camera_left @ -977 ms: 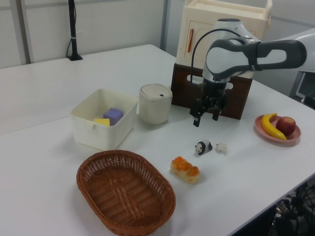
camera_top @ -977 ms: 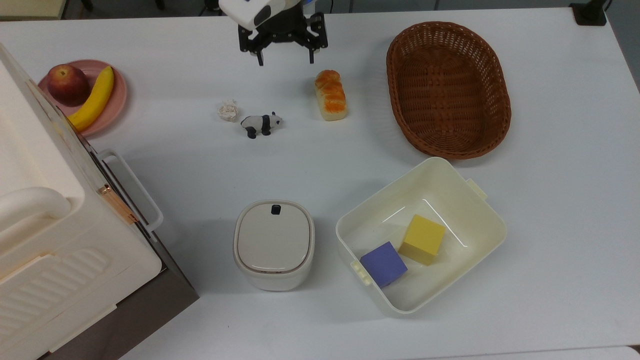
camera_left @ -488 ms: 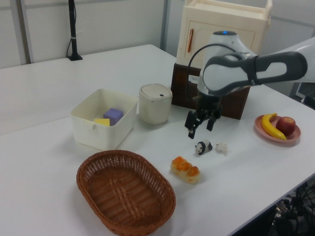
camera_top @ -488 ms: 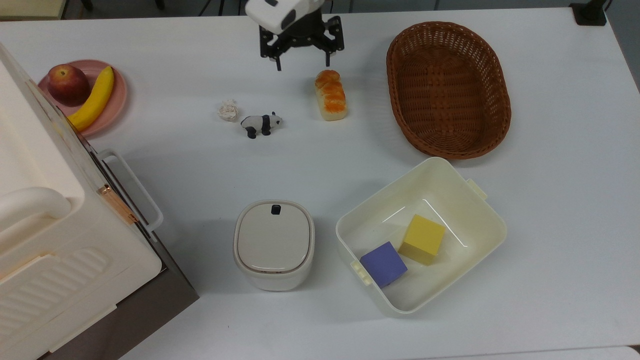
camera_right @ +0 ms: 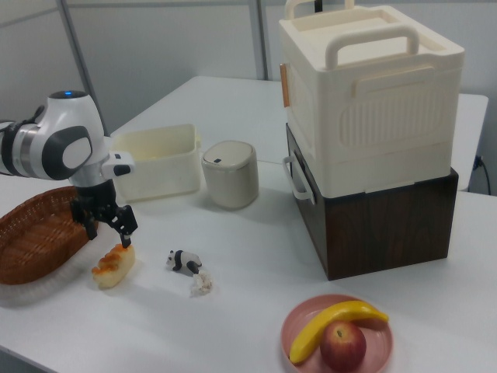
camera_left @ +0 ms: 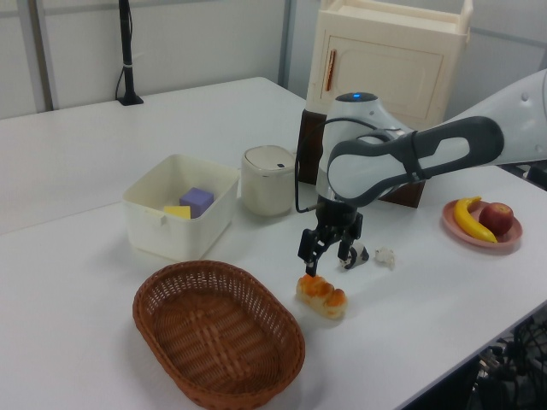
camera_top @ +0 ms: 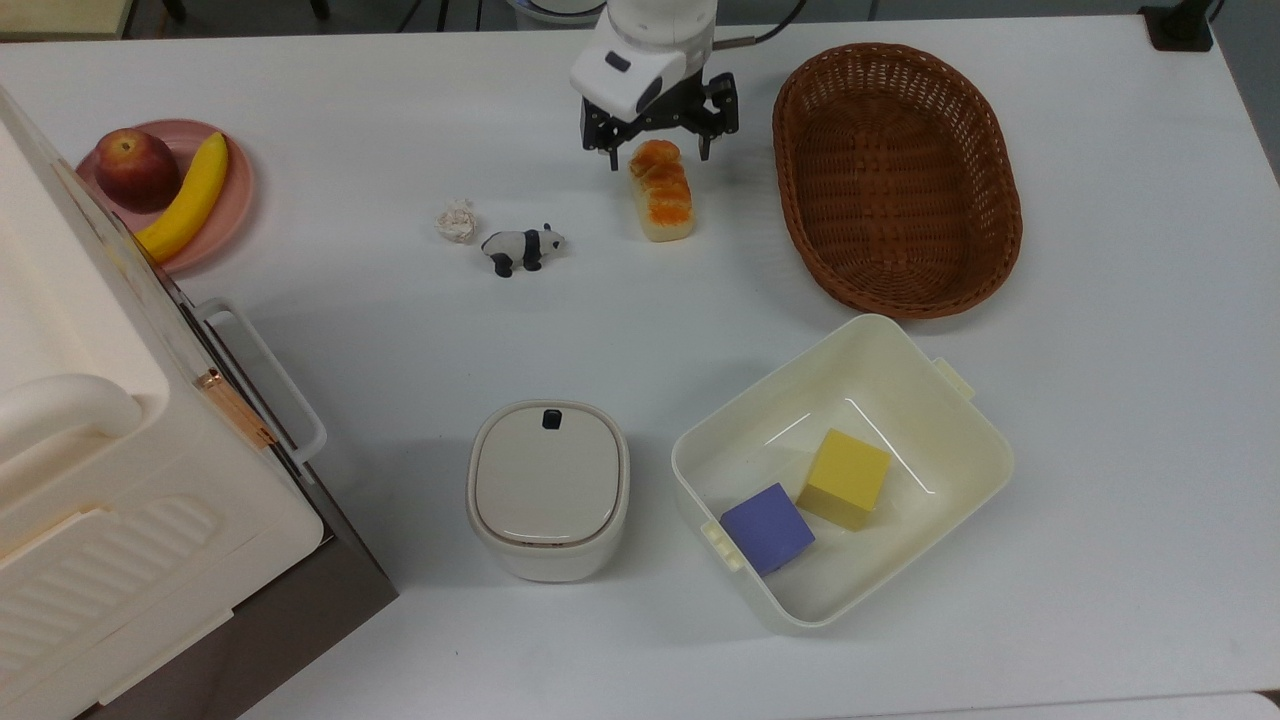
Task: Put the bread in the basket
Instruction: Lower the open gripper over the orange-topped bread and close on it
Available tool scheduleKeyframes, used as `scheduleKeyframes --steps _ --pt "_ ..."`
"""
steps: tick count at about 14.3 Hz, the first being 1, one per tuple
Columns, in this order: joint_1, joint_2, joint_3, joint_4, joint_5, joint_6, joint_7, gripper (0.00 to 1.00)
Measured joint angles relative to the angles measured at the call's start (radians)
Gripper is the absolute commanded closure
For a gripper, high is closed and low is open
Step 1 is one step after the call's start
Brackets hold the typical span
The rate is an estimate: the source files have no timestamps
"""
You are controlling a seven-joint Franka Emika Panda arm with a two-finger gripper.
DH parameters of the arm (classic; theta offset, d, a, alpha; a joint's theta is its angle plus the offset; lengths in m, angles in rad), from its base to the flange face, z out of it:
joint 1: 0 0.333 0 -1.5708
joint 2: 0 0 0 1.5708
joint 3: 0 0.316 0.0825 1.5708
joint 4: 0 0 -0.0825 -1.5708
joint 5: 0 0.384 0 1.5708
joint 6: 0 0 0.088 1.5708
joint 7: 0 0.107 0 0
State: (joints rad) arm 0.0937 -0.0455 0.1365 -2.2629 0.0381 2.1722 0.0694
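Your pincer (camera_top: 655, 155) stood open at the upper centre of the top view, its two black fingers spread to either side of the upper end of the bread (camera_top: 661, 190), holding nothing. In the left view the pincer (camera_left: 329, 260) hung just above the far end of the bread (camera_left: 321, 295), and in the right view the pincer (camera_right: 109, 233) sat right over the bread (camera_right: 112, 266) at the frame's left. The bread lay flat on the white tabletop (camera_top: 400, 320), its glazed orange top facing up, well apart from the basket (camera_top: 897, 178) at the top view's upper right. That wicker basket (camera_left: 218, 333) filled the lower left of the left view, with the loaf just to its right. In the top view, left of the bread, you had a panda figurine (camera_top: 522, 248) and beside it a crumpled paper ball (camera_top: 457, 220). A pink plate (camera_top: 236, 200) at the upper left carried an apple (camera_top: 136, 168) and a banana (camera_top: 188, 198). A lidded cream container (camera_top: 547, 488) stood at lower centre, and right of it a cream bin (camera_top: 960, 440) held a yellow cube (camera_top: 846, 478) and a purple cube (camera_top: 767, 527). A large cream case (camera_right: 369, 101) sat on a dark wooden box (camera_right: 380, 229).
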Motion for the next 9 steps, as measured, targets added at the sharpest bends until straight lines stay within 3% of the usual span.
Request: scheduleKeyframes --steps 8,9 --pt "0.001 0.095 0.0 0.007 -0.046 0.009 0.0 0.0" --pt "0.001 0.102 0.0 0.007 -0.05 0.01 0.0 0.06"
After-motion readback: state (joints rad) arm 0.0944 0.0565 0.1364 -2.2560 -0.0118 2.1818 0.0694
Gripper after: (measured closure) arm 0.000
